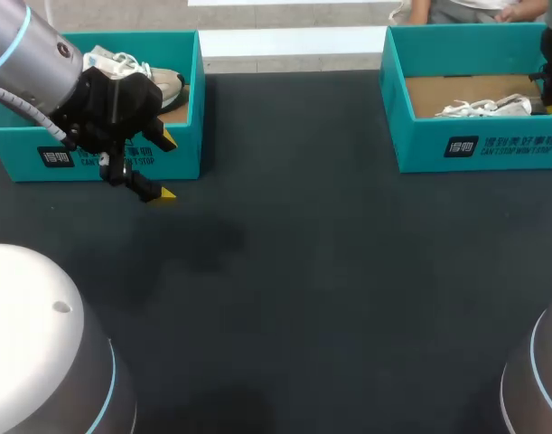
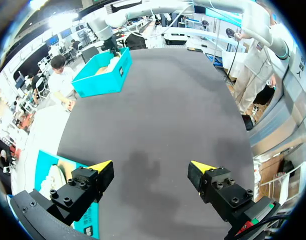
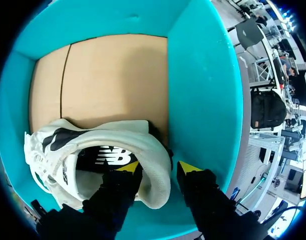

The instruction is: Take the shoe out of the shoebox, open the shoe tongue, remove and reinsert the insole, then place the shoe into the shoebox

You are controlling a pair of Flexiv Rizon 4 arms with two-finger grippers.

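A white shoe [image 3: 117, 137] with a dark lining lies on the cardboard floor of the teal shoebox [image 3: 203, 90] at the table's far right [image 1: 474, 145]. My right gripper [image 3: 159, 167] is down in this box with its fingers apart. One finger is inside the shoe's opening and the other is outside the heel, against the box wall, so the heel rim sits between them. In the head view the shoe [image 1: 488, 107] shows over the box wall, and only a dark part of my right gripper [image 1: 551, 86] is in view. My left gripper [image 1: 167, 168] hangs wide open and empty over the table [image 2: 153, 167].
A second teal shoebox [image 1: 167, 154] with another white shoe [image 1: 135, 72] stands at the far left, just behind my left gripper. Dark tabletop [image 1: 303, 271] stretches between the two boxes and toward the front edge.
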